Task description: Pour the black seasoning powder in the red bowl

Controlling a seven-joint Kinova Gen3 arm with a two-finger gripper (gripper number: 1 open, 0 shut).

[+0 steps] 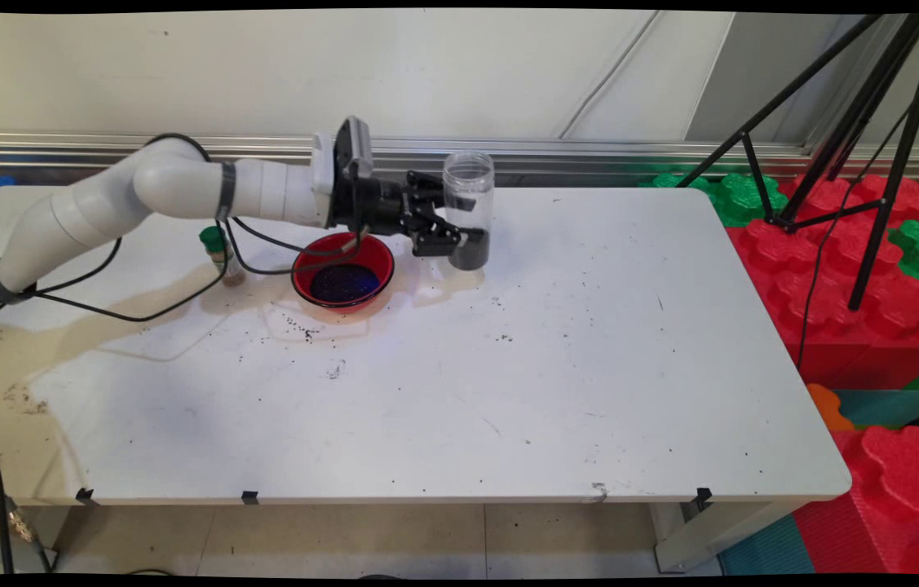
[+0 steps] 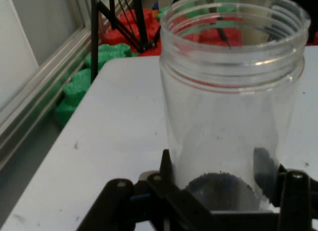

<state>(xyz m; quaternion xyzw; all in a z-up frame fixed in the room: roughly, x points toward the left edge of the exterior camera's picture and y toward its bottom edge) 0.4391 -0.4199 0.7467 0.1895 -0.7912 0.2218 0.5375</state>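
While the black gripper [image 1: 459,240] clamps low on an upright clear plastic jar [image 1: 468,208] at the table's [image 1: 589,367] far side, right of a red bowl [image 1: 342,271], the jar looks light, stiff, slippery

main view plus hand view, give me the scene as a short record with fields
gripper: shut on the clear jar, fingers at its lower part
clear jar: upright, open-topped, no lid, a little dark granular stuff in the bottom
red bowl: on the white table, beside the jar toward the arm, holding dark granules
green-capped bottle: small, upright, beyond the bowl on the arm's side
table surface: scattered dark specks near the bowl
surroundings: black tripod standing on red and green foam blocks off the table's far end
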